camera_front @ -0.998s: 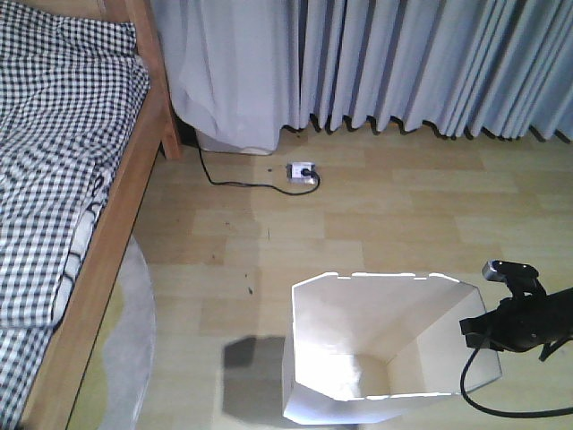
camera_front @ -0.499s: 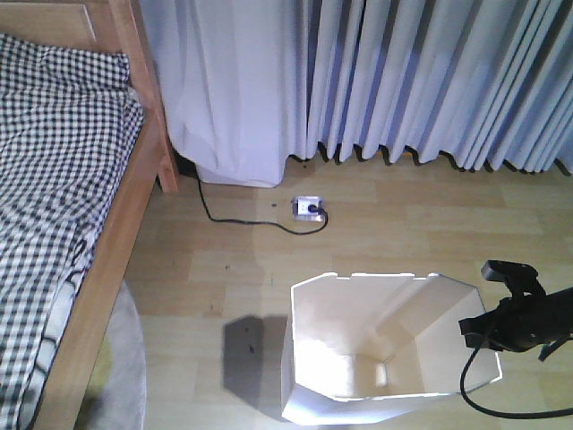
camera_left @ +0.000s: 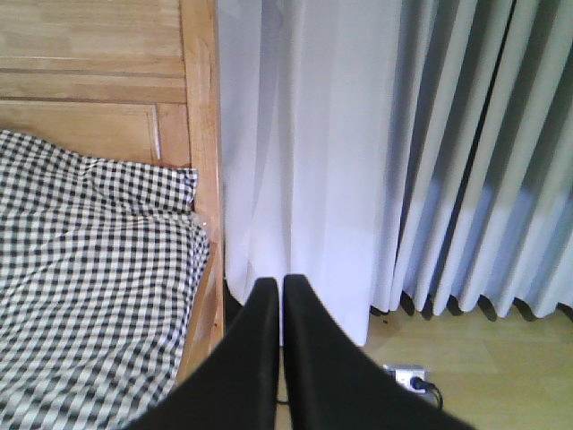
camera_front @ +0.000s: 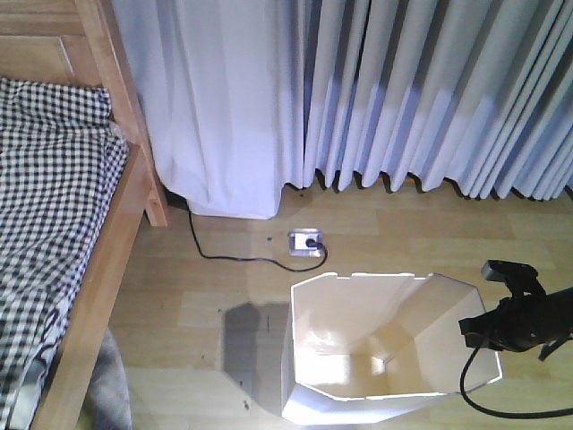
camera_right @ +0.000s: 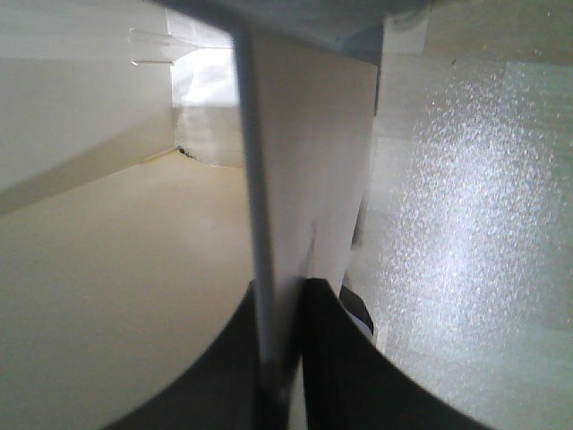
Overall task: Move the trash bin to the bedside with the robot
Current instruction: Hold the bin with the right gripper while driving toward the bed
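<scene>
The white trash bin (camera_front: 333,315) with its angular rim stands on the wood floor at the lower middle of the front view. My right gripper (camera_front: 474,330), a thin black arm with a trailing cable, is shut on the bin's right rim. In the right wrist view the bin's white wall (camera_right: 300,161) runs between the black fingers of the right gripper (camera_right: 279,297). The bed (camera_front: 54,224), with checked bedding and a wooden frame (camera_front: 116,242), lies to the left, a stretch of floor away from the bin. My left gripper (camera_left: 280,285) is shut on nothing and points at the bed (camera_left: 89,269) and the curtain.
Pale pleated curtains (camera_front: 403,98) hang to the floor across the back. A white power socket (camera_front: 306,242) with a black cable lies on the floor just beyond the bin. A grey rug edge (camera_front: 107,394) shows at the lower left beside the bed frame.
The view has advanced: curtains, socket and bed have slid down and nearer in the frame. The bin and the right gripper on its rim keep the same place in the frame.
</scene>
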Tool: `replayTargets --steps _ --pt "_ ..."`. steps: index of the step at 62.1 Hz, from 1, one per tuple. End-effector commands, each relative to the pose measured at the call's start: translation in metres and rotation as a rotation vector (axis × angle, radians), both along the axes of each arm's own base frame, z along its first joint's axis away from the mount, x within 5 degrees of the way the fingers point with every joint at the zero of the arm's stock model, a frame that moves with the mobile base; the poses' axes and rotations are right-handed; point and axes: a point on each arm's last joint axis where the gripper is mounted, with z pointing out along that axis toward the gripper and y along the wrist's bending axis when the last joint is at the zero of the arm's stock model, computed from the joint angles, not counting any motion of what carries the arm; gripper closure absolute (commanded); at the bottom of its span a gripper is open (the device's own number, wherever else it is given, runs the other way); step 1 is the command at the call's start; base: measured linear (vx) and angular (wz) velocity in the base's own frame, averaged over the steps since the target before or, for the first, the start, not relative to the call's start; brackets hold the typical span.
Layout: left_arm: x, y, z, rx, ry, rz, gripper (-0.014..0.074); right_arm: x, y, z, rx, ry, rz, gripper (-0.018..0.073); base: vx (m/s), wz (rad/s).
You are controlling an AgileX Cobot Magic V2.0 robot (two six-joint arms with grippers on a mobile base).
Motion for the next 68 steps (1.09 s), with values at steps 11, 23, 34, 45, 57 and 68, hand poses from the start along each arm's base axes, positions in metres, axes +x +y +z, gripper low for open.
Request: replayTargets --steps 11,23,34,45,57,68 --pt "0.0011 0.0000 -0.0030 -0.012 -0.051 0.001 0.0602 0.0137 0.0104 0.0273 0.169 -0.122 0.001 0.0566 0.24 -0.03" --pt "0.0011 0.0000 -0.0030 -0.012 -0.051 0.001 0.0602 0.0137 0.0104 0.0273 0.169 -0.122 0.001 0.0566 0.20 0.00" --pt "0.0011 0.0000 -0.0030 -0.012 -0.051 0.001 0.0602 0.0137 0.0104 0.0273 0.169 -0.122 0.001 0.0566 0.14 0.02" --pt "0.0011 0.0000 -0.0030 -0.012 -0.051 0.001 0.0602 0.0137 0.0104 0.0273 0.169 -0.122 0.001 0.0566 0.08 0.03" --pt "0.0011 0.0000 -0.0030 -0.012 -0.051 0.001 0.0602 0.0137 0.0104 0.0273 0.169 -0.122 0.001 0.0566 0.02 0.00" --pt "0.0011 0.0000 -0.0030 -0.012 -0.051 0.001 0.0602 0.0137 0.0104 0.0273 0.169 -0.122 0.001 0.0566 0.00 0.00"
